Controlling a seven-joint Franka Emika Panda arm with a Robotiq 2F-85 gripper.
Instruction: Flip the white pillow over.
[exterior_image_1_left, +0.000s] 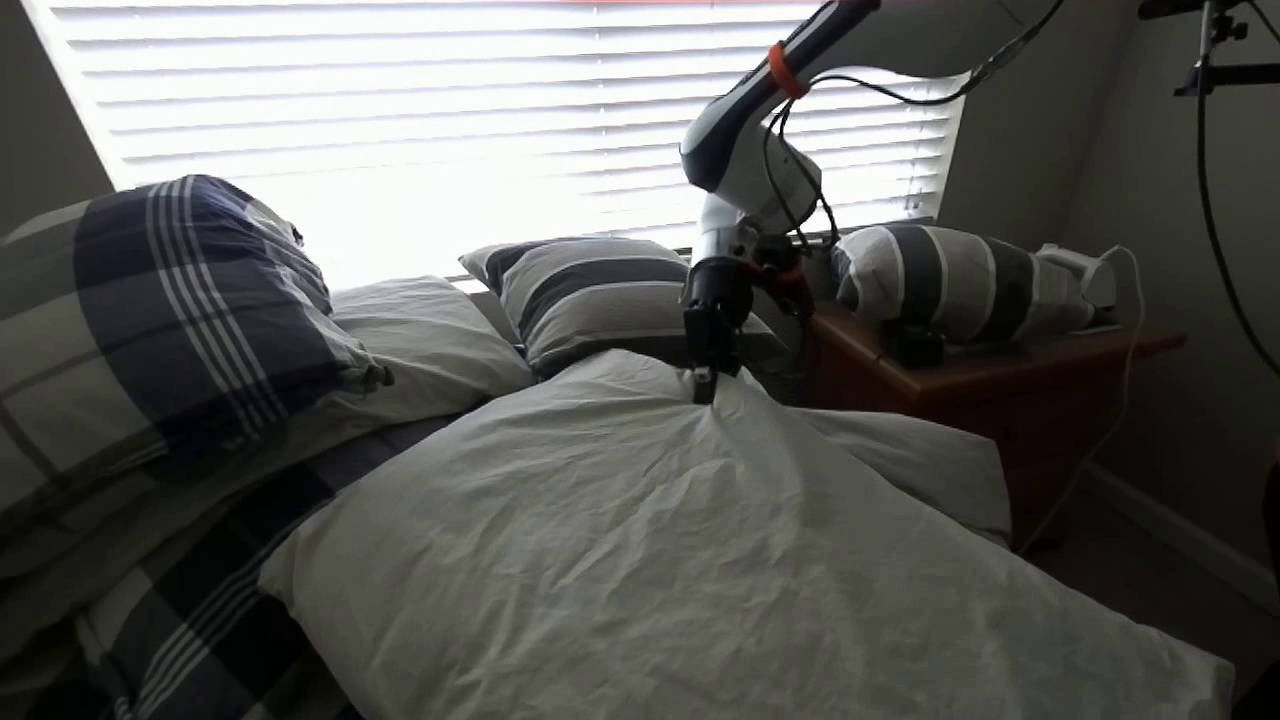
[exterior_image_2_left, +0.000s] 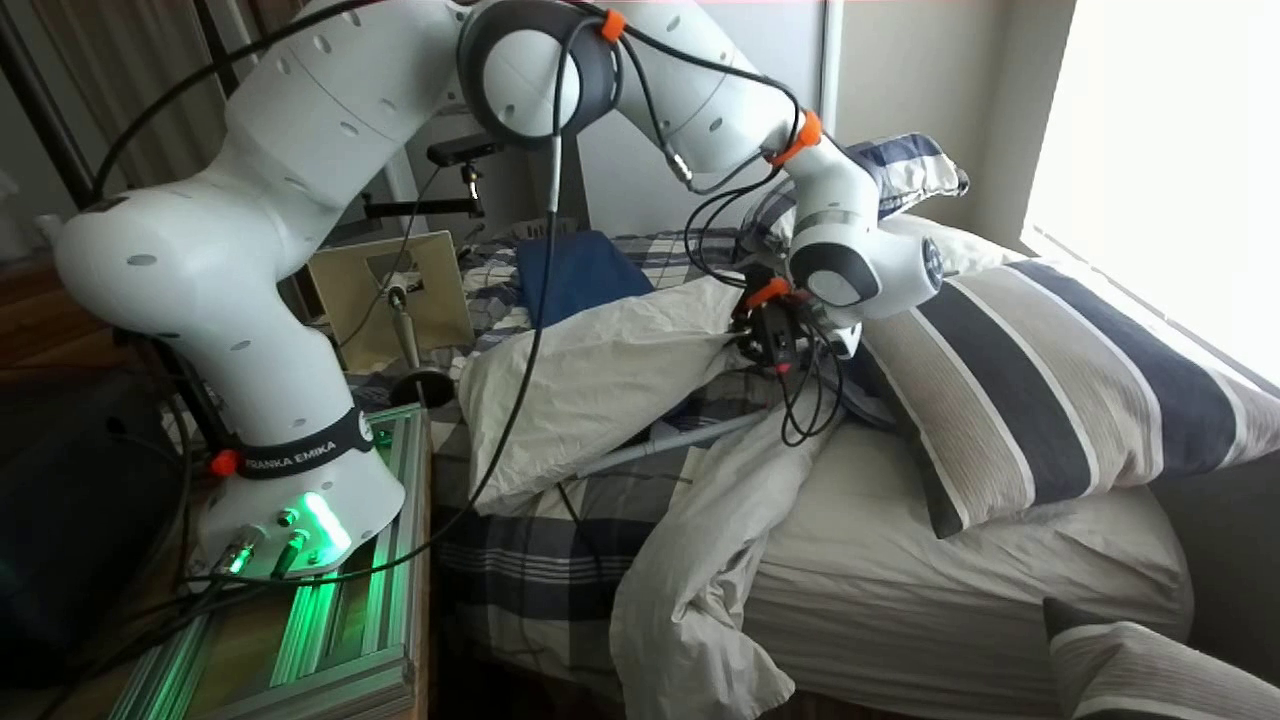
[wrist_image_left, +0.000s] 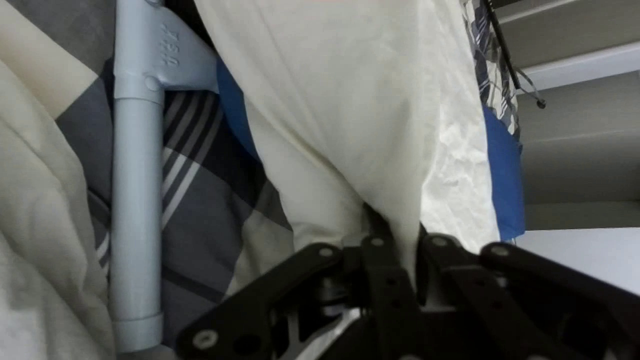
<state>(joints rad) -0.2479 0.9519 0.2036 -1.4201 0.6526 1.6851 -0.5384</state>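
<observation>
The large white pillow (exterior_image_1_left: 680, 560) fills the front of an exterior view. In an exterior view the same white pillow (exterior_image_2_left: 610, 370) stands tilted over the plaid bedspread, one edge raised towards my gripper (exterior_image_2_left: 748, 340). My gripper (exterior_image_1_left: 705, 385) is tilted nearer to level and pinches a fold of that edge, with creases running out from the fingertips. In the wrist view the fabric of the white pillow (wrist_image_left: 345, 90) narrows down between the two black fingers of the gripper (wrist_image_left: 400, 235). The pillow's underside is mostly hidden.
A grey pipe (exterior_image_2_left: 670, 440) lies beside the pillow; it also shows in the wrist view (wrist_image_left: 137, 200). Off-white cloth (exterior_image_2_left: 700, 600) hangs over the bed's side. Striped pillows (exterior_image_2_left: 1080, 380) and a plaid pillow (exterior_image_1_left: 190, 310) lie by the window. A wooden nightstand (exterior_image_1_left: 940, 375) stands beyond.
</observation>
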